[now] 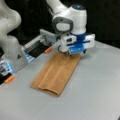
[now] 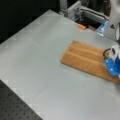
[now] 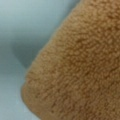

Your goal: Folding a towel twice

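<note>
gripper (image 1: 72, 53) low at towel (image 1: 56, 73) far end | towel flat on table (image 1: 100, 87)

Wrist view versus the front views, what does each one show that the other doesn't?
Only the wrist view shows the towel's fuzzy looped pile close up, with one rounded corner over the grey table. Only the front views show the whole long folded strip lying flat, the gripper low over its far end, and the orange tabs by the rails. Both show the towel on the table.

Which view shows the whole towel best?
A front view shows the towel almost whole, a long strip on the table, gripper low over one end. The other front view cuts one end; the wrist view shows only a close corner.
</note>
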